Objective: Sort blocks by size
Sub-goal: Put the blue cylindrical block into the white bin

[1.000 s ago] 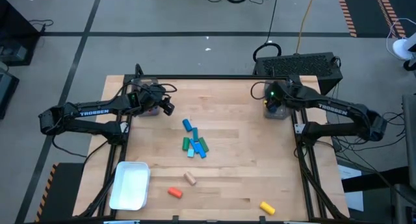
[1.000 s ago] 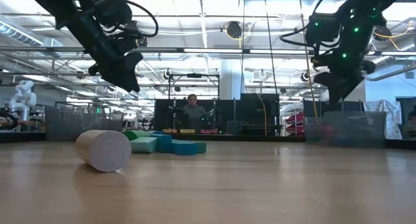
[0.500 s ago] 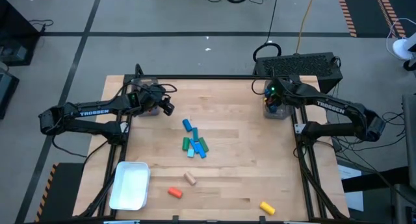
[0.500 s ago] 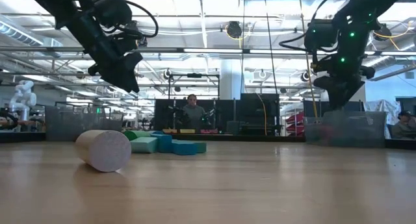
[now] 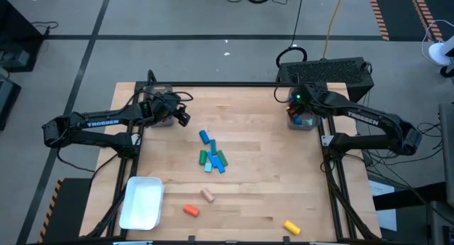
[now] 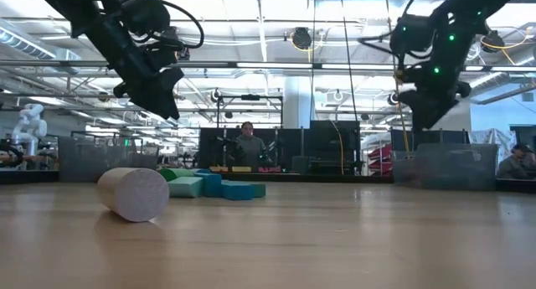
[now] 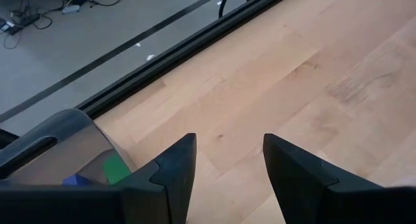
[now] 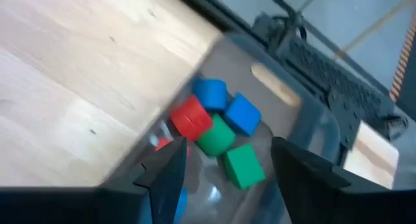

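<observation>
Blue, green and light blue blocks [image 5: 211, 157] lie in a loose heap at the table's middle. A tan cylinder [image 5: 207, 195], an orange block [image 5: 190, 210] and a yellow block [image 5: 291, 226] lie apart near the front edge. My left gripper [image 7: 227, 164] hangs open above bare wood, beside a clear bin [image 7: 58, 146] at the far left. My right gripper [image 8: 224, 175] hangs open above another clear bin [image 8: 305, 113] at the far right. Red, blue and green blocks [image 8: 218, 123] rest on that bin's floor.
A white tray [image 5: 142, 202] sits at the near left corner. The left bin [image 5: 162, 118] holds a green and a blue block [image 7: 97, 175]. A black case [image 5: 326, 71] stands just beyond the table's far right edge. People sit in the room beyond.
My right gripper has tipped a little over the right bin and swung slightly toward the table's left, so more of the blocks inside show from above. The left arm has kept still.
</observation>
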